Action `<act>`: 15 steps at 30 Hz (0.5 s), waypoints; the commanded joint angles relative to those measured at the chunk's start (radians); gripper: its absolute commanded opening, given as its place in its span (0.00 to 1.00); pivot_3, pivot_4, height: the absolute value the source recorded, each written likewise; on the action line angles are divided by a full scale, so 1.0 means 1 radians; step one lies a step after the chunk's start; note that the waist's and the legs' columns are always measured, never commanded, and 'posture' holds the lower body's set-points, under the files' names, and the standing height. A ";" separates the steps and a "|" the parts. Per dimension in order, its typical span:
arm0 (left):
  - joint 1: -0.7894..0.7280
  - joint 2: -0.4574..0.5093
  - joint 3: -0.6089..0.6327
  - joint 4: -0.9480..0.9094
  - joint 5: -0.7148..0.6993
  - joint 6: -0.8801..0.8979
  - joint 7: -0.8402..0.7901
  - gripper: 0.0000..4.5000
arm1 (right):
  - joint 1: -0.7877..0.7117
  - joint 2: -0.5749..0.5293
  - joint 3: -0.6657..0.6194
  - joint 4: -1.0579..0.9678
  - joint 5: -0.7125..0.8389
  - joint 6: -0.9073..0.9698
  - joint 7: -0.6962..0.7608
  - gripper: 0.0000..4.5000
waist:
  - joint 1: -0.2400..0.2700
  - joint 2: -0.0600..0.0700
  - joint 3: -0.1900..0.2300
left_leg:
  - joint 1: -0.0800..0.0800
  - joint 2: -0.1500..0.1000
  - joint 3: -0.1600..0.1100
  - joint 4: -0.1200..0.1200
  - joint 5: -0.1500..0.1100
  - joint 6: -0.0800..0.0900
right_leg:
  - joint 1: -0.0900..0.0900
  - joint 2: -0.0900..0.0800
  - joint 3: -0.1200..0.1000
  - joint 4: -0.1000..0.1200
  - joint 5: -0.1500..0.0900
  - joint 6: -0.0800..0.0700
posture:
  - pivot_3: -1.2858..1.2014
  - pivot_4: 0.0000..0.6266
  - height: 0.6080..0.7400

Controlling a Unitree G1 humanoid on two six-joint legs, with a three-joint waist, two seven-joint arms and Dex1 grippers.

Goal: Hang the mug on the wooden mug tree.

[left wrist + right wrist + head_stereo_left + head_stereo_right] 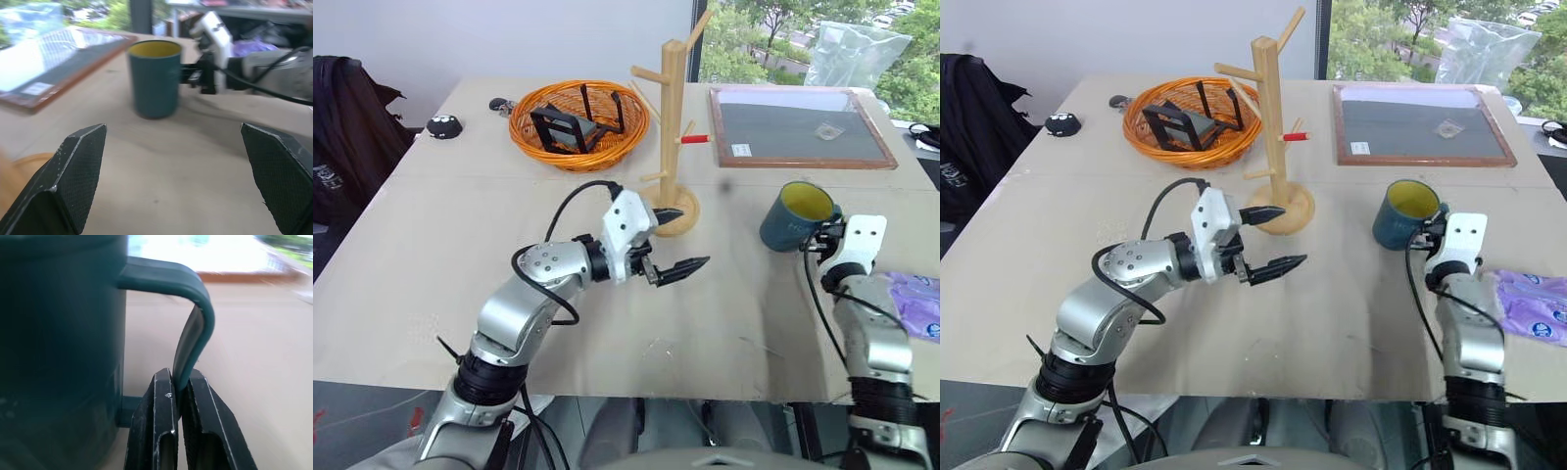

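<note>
On one table (pixel 460 255) — one wooden mug tree (pixel 673 137), one mug (pixel 797 216) pinched by its handle in the right end effector (pixel 181 396) — left end effector (pixel 674 243) gapes empty.

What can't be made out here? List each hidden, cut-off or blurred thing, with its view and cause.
- Dark items in the orange wire basket: too small to identify in the left eye view.
- Purple pack: cut off by the edge of the left eye view.
- Mug base: too blurred in the right wrist view to tell whether it touches the table, though the right gripper is shut on its handle.
- Framed board: blurred in the left wrist view.
</note>
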 commanded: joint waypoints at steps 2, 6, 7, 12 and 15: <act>0.064 -0.060 0.124 -0.076 -0.112 -0.041 0.038 1.00 | -0.140 -0.257 0.046 -0.193 0.189 0.171 0.350 0.02 | -0.006 0.004 0.003 | 0.000 0.000 0.001 0.000 -0.001 0.002 | 0.000 0.000 0.001 0.000 0.000 0.000 | 0.52 0.24 0.98; 0.129 -0.074 0.172 -0.103 -0.158 -0.070 0.040 1.00 | -0.320 -0.454 0.111 -0.192 0.265 0.308 0.539 0.02 | -0.007 0.004 0.002 | 0.000 0.001 -0.002 -0.001 -0.002 0.003 | 0.000 0.000 -0.002 -0.001 0.000 0.000 | 0.52 0.24 0.98; 0.140 -0.084 0.191 -0.106 -0.173 -0.087 0.042 1.00 | -0.378 -0.489 0.137 -0.174 0.270 0.320 0.590 0.02 | -0.006 0.004 0.002 | 0.000 0.001 -0.002 -0.001 -0.002 0.004 | 0.000 0.000 -0.002 -0.002 0.000 0.000 | 0.52 0.24 0.98; 0.169 -0.140 0.252 -0.110 -0.180 -0.200 0.070 1.00 | -0.635 -0.540 0.293 -0.032 0.234 0.324 0.780 0.02 | 0.002 0.002 0.002 | -0.001 0.001 -0.001 0.001 -0.002 0.004 | 0.001 -0.001 -0.002 -0.003 0.000 0.000 | 0.52 0.24 0.98; 0.198 -0.145 0.248 -0.127 -0.174 -0.229 0.078 1.00 | -0.739 -0.522 0.374 0.078 0.184 0.270 0.870 0.02 | 0.006 0.002 0.002 | -0.002 0.001 -0.002 0.001 -0.001 0.002 | 0.000 -0.001 -0.003 -0.004 0.000 0.000 | 0.52 0.24 0.98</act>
